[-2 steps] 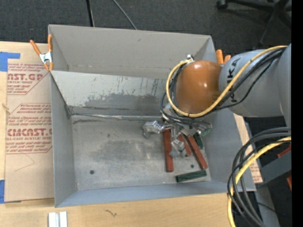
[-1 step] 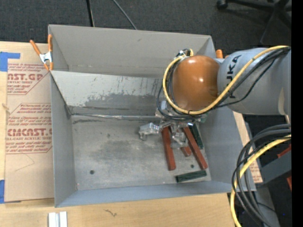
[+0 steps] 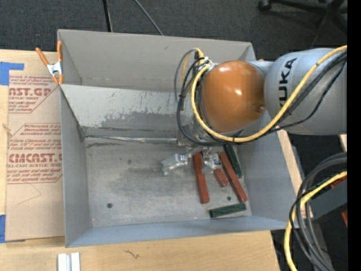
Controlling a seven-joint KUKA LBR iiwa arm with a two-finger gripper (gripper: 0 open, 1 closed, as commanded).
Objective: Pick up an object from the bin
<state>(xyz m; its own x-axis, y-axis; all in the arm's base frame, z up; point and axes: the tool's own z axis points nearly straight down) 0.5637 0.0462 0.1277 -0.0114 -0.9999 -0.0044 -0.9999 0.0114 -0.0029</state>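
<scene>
My gripper [image 3: 195, 161] hangs below the orange cover at the bin's right middle, low over the floor. Its two silvery fingertips [image 3: 176, 162] stand apart, so it is open. Between them runs the upper end of a flat red bar. Two long red bars lie side by side with a shorter red piece between them, pointing toward the near right corner. The fingers are not closed on the bar.
A dark green flat bar [image 3: 228, 210] lies by the near wall, just below the red bars. Another dark green strip [image 3: 234, 162] lies along the bars' right side. The arm and its cables cover the bin's right part.
</scene>
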